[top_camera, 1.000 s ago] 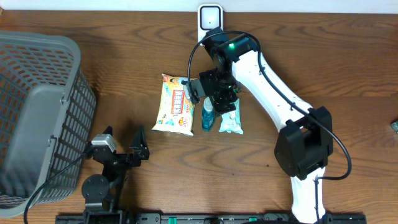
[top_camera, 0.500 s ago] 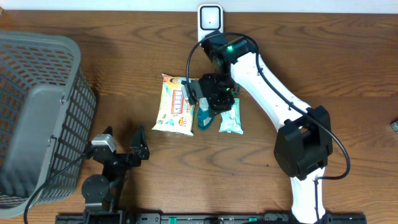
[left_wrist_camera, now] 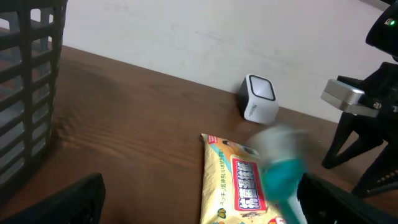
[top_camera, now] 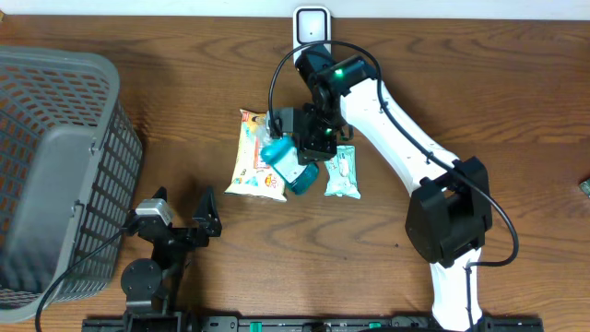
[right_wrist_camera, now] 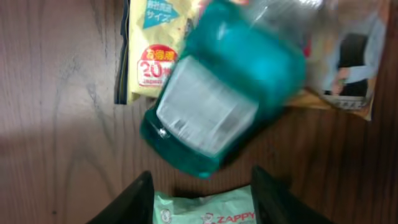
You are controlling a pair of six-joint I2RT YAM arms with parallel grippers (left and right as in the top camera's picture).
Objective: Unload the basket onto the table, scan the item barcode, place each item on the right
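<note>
Since the frame a second back, the teal bottle (top_camera: 289, 166) leaves its 12-to-6 line between the two packs. It now slants 10-to-4 in the overhead view, its upper end over the yellow pack (top_camera: 249, 161). The right gripper (right_wrist_camera: 202, 183) narrows over the same span.

- Basket (top_camera: 111, 157): at 9 o'clock, well apart from the items.
- Right arm (top_camera: 406, 138): reaches in from 5 o'clock to the centre.
- Left gripper (top_camera: 182, 210): fingers wide apart, empty, well apart at 8 o'clock of the bottle.
- Yellow pack: flat, at 9 o'clock of the bottle.
- Wipes pack (top_camera: 342, 175): flat, just beside the bottle at 3 o'clock.
- Teal bottle: blurred. In the right wrist view its lower end sits just beyond the two fingertips, long axis skewed toward 1 o'clock, white label facing the camera. You cannot tell whether the fingers bear on it yet.
- Scanner (top_camera: 312, 26): near, at 12 o'clock of the right gripper.

Your right arm is the nearer one, and the carry likely runs toward 12.
</note>
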